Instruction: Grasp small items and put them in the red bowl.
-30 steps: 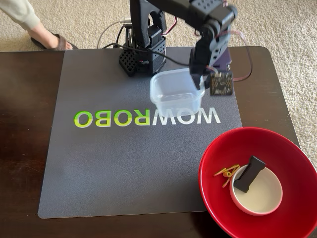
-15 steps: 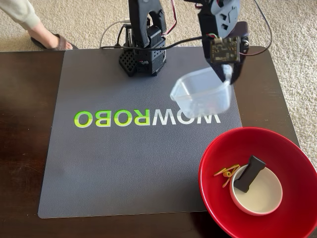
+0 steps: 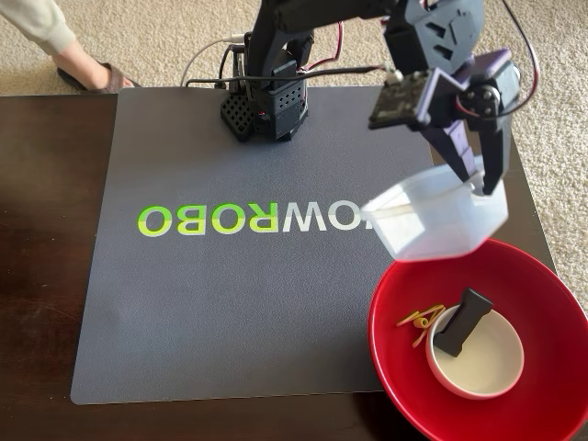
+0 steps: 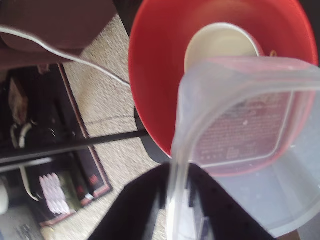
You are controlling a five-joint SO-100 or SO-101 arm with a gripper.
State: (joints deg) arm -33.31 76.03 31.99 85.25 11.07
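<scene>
While the jaws (image 3: 480,179) pinch one wall of the clear tub (image 3: 432,220), closed on its rim, the tub hangs tilted in the air just over the edge of the red bowl (image 3: 542,276) nearest the robot's base. Inside the bowl sit the white dish (image 3: 487,363), the dark grey piece (image 3: 462,322) leaning across the dish rim, and the yellow-green clip (image 3: 418,320). Beneath lies a grey mat (image 3: 230,312) printed "WOWROBO", upside down in the fixed view, on the dark surface (image 3: 46,276).

Home: beige carpet (image 3: 156,41), dark wood table (image 3: 46,230), sandalled foot (image 3: 92,75) nearby
</scene>
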